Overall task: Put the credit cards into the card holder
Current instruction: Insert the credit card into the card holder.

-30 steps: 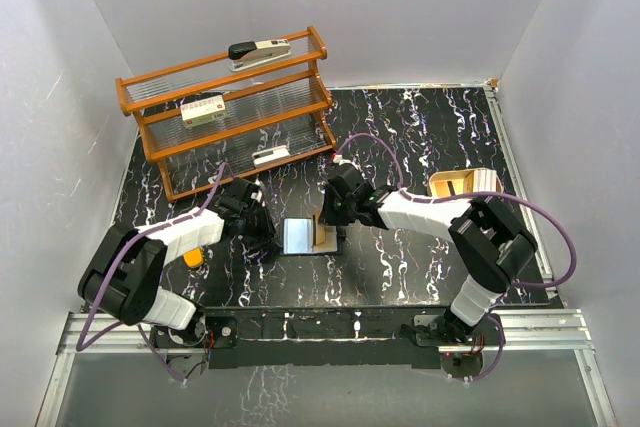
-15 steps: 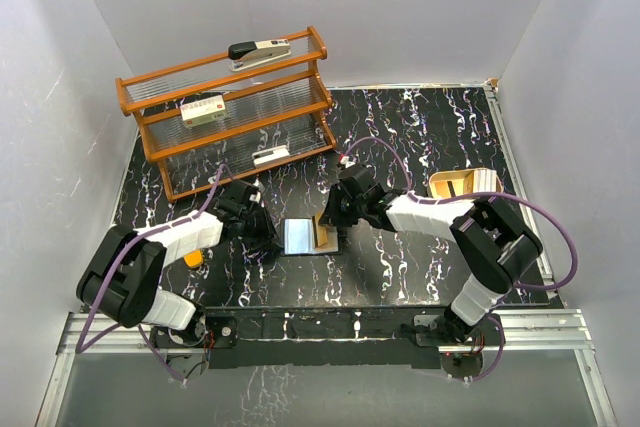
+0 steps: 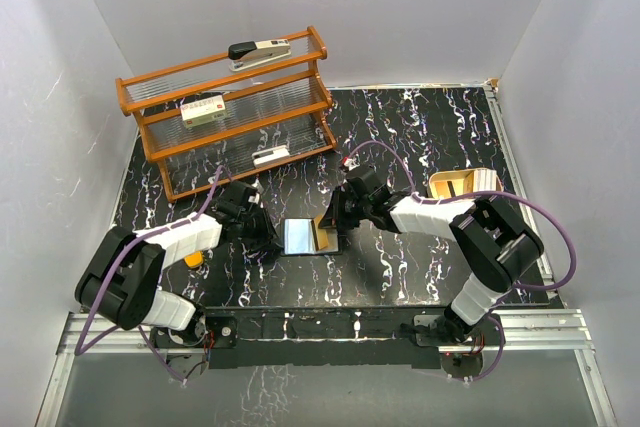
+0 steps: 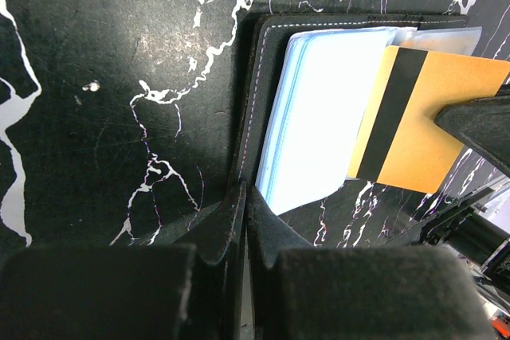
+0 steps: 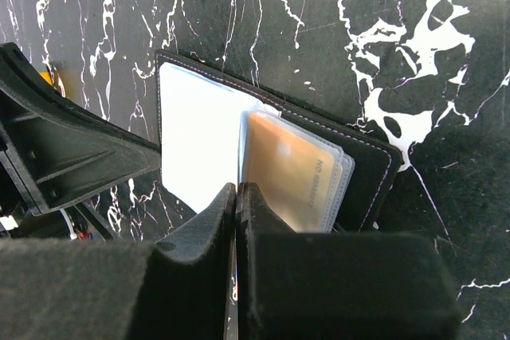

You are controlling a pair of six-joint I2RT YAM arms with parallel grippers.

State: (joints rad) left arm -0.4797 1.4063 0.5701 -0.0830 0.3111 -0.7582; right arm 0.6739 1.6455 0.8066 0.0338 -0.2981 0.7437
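Top: looks down from high at the near side, taking in the whole table (image 3: 440,127). Left wrist: looks down close on the open holder (image 4: 255,77). Right wrist: equally close, from the opposite side. Shared by all three: holder and orange card (image 4: 430,133).

The left arm (image 3: 185,235) and right arm (image 3: 425,215) were black with white shells; a purple cable (image 3: 574,257) looped off each; fingers (image 4: 215,232) matte black.
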